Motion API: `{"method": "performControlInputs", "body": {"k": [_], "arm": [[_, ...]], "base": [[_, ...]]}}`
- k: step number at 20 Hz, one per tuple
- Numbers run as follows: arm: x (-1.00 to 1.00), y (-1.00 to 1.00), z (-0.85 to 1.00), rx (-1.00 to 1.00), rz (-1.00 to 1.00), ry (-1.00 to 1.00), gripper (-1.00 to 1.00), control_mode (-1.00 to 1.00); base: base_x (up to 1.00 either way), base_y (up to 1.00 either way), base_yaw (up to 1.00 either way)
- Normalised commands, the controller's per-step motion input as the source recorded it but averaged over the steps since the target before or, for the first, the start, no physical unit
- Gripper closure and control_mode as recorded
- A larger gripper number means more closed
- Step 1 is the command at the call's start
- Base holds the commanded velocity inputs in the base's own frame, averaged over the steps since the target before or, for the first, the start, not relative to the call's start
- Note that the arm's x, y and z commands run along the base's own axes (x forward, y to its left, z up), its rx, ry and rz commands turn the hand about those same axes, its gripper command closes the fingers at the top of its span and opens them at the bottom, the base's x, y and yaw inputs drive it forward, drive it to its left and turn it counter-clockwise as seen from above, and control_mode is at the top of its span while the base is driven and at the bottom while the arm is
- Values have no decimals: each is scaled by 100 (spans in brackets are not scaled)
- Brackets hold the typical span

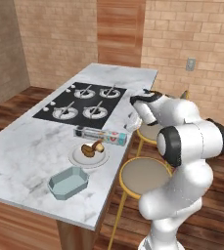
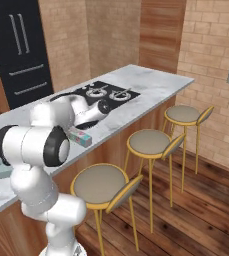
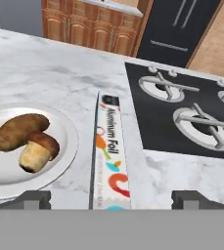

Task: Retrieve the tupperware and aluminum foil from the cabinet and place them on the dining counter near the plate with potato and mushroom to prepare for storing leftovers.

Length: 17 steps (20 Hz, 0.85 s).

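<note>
The aluminum foil (image 3: 109, 146) box lies flat on the dining counter (image 1: 30, 141), between the plate (image 3: 64, 141) and the black cooktop (image 3: 182, 117). A brown potato (image 3: 18, 131) and a tan mushroom (image 3: 35, 154) sit on the plate. My gripper (image 3: 112, 200) is open just above the near end of the foil box, with its fingertips (image 3: 33, 199) wide apart and nothing held. From the left base the gripper (image 1: 132, 123) hangs at the counter's right edge, beside the foil (image 1: 100, 135). The tupperware (image 1: 68, 182) rests in front of the plate (image 1: 75, 157). The wall cabinet is out of view.
Three round stools (image 2: 151, 142) stand along the counter's right side, close under my arm. A dark fridge (image 2: 23, 55) and wooden base cabinets (image 3: 91, 29) lie beyond the counter. Bare marble (image 1: 20, 151) spreads left of the plate.
</note>
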Motion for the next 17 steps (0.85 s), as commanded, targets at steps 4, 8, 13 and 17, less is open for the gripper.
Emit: {"method": "performControlInputs", "body": {"k": [4, 8, 13, 17], "arm": [[-83, 0, 100, -13, 0, -20, -100, -100], [-92, -4, 100, -15, 0, -8, -100, -100], [-100, -17, 99, -16, 0, 0, -100, -100], [-100, -26, 73, -18, 0, 0, -100, -100]], "base": [[0, 0, 0], [0, 0, 0], [0, 0, 0], [0, 0, 0]]}}
